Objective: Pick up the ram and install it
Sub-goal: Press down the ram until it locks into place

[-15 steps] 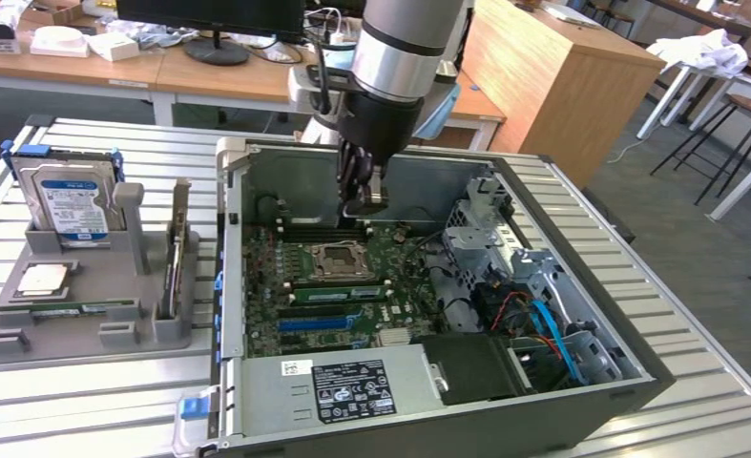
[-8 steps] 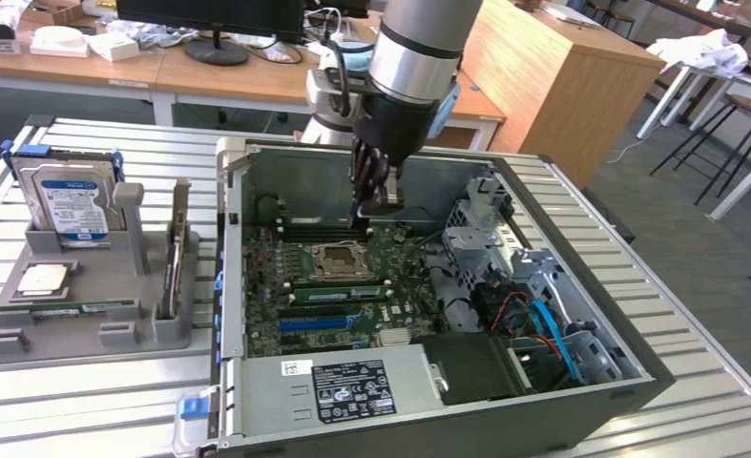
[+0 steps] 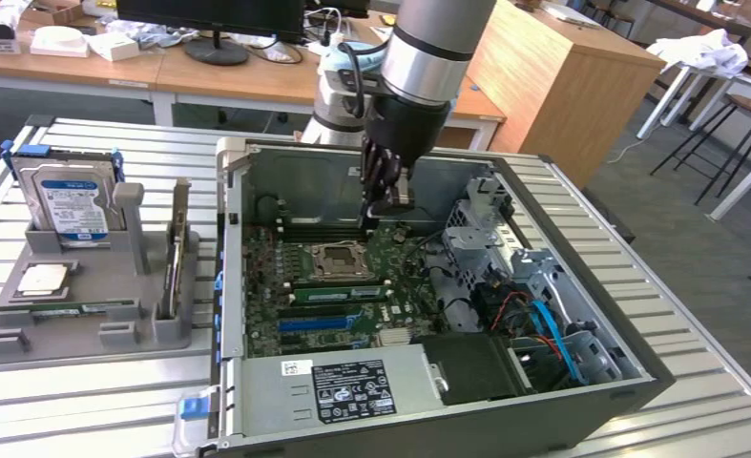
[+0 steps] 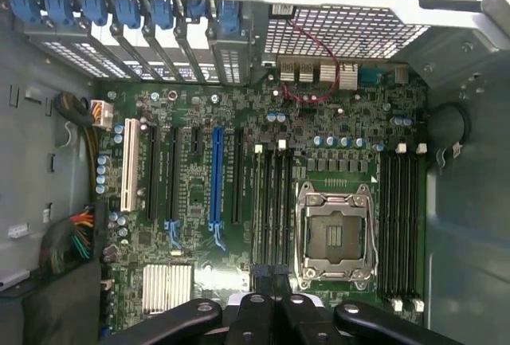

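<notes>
Reaching down into the open computer case (image 3: 528,286), the arm (image 3: 432,48) is standing nearly vertical, its silver forearm descending from above and its black wrist section pointing straight at the motherboard (image 3: 337,286). The tool (image 3: 385,205) is hanging well above the board, beside the empty CPU socket (image 3: 337,260) on the side toward the exterior view's right, over the end of the memory slots on the socket's near side. Its fingers are drawn tightly together; in the wrist view the black fingertips (image 4: 275,281) are sitting close against each other at the near end of the slot bank (image 4: 271,201) next to the socket. Nothing is pinched between them.

A green ram (image 3: 76,308) stick is lying flat in a low recess along the front of the grey holder (image 3: 95,334), which is resting on the slatted metal desk (image 3: 680,286) to the exterior view's left of the case, well apart from the tool. On the same holder, a hard drive (image 3: 73,205) with a blue-and-white label is standing upright in its rear cradle, a small silver CPU chip (image 3: 44,279) is lying in front of it, and a thin card (image 3: 174,258) is standing on edge in a slot at the holder's side nearest the case.

Inside the case, 2 banks of dark memory slots are flanking the socket in the wrist view, and the second bank (image 4: 398,225) is appearing unoccupied.
</notes>
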